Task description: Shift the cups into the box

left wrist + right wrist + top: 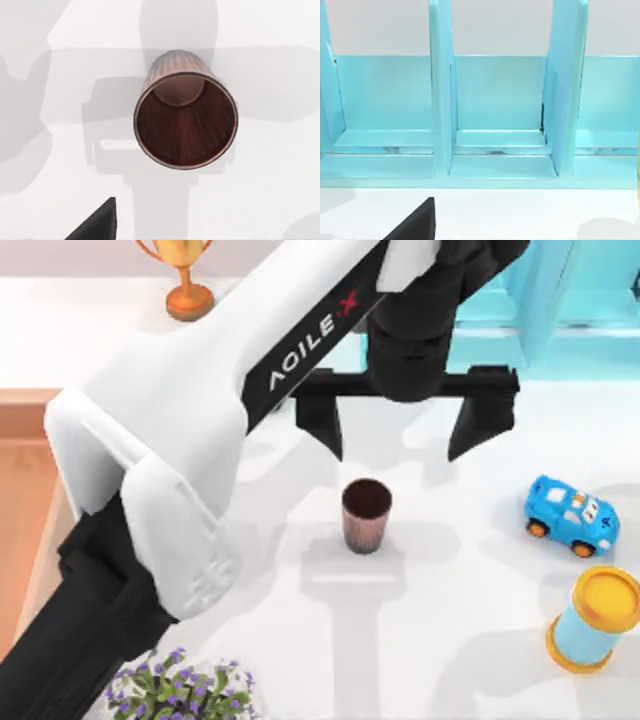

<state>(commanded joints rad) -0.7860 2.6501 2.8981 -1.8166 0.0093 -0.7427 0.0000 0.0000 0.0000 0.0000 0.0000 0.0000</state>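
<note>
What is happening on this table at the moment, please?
The left gripper hangs open above the brown ribbed cup, a little beyond it, and does not touch it. The cup stands upright on the white table. A corner of the wooden box shows at the table's left edge. The right wrist camera faces the turquoise shelf unit. A blue toy car, a light-blue cylinder with yellow ends, a trophy and a flowering plant stand around.
</note>
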